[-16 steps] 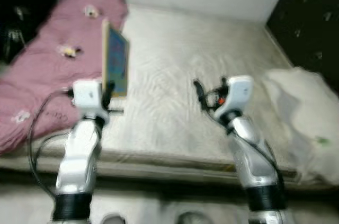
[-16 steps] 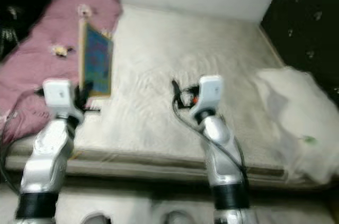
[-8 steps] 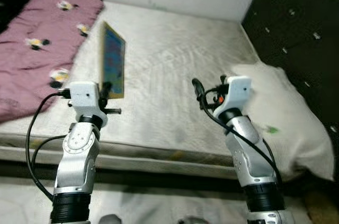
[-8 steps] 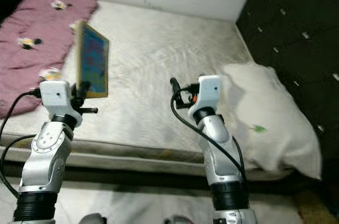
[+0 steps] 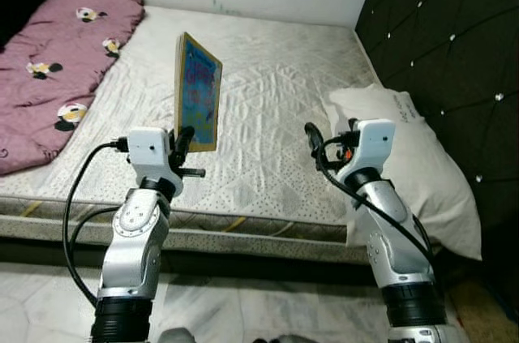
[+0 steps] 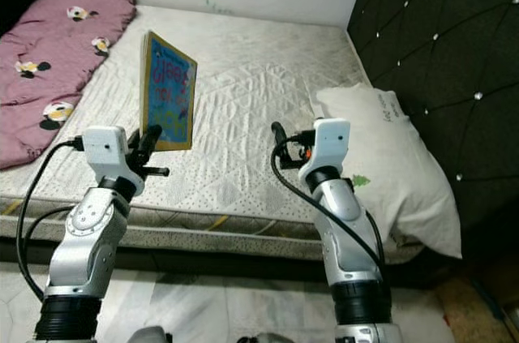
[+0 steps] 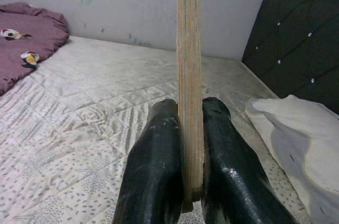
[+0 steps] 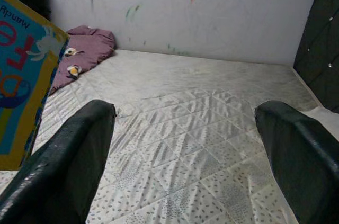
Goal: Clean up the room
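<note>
Book (image 5: 197, 92) is standing upright above the bed (image 5: 268, 75), being pinched by the left tool (image 7: 183, 181) for carrying; right tool (image 8: 185, 155) is gaping empty.

one book (image 5: 198, 92), one pillow (image 5: 405, 156), one pink blanket (image 5: 61, 59), one mattress (image 5: 268, 75), two hands.

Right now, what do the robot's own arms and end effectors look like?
Both arms are silver metal with ribbed black cuffs low down. Each wrist carries a white boxy housing. The left end effector and right end effector each have two long, glossy black fingers. Black cables loop beside each arm; the right wrist shows red-orange wiring.
</note>
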Tool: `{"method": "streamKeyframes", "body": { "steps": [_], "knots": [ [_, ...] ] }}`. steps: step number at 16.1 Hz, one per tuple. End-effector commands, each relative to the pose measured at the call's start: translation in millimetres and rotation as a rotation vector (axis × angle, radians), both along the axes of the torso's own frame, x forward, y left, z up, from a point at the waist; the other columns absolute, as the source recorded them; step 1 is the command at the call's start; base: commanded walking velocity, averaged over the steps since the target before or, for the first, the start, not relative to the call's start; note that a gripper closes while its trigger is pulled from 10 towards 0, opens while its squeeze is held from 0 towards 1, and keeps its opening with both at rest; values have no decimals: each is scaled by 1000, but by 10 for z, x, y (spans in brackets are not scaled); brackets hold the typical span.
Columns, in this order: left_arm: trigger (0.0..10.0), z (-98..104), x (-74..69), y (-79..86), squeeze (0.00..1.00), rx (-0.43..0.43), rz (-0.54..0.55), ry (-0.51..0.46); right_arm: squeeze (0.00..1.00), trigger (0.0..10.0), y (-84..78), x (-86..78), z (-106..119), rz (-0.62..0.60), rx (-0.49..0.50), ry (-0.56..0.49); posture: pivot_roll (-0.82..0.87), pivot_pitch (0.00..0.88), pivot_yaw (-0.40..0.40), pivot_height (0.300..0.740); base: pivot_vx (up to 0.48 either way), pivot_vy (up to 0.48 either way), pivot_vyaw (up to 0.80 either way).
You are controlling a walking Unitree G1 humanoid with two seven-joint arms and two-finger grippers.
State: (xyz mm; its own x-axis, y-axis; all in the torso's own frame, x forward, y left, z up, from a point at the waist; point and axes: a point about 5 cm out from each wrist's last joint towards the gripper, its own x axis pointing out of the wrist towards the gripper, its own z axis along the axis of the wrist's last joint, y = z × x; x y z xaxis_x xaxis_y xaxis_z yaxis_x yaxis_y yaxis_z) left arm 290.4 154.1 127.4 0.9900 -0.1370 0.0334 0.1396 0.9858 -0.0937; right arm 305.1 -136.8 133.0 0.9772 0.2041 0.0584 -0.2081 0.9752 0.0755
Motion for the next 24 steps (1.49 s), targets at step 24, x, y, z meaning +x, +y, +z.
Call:
{"method": "streamKeyframes", "body": {
  "steps": [24],
  "knots": [
    [10000, 83, 46, 10, 0, 90, 49, -19, 0, 10000, -64, 53, 95, -35, -31, -30, 19, 0, -106, 740, 226, 0, -117]
  ]
}}
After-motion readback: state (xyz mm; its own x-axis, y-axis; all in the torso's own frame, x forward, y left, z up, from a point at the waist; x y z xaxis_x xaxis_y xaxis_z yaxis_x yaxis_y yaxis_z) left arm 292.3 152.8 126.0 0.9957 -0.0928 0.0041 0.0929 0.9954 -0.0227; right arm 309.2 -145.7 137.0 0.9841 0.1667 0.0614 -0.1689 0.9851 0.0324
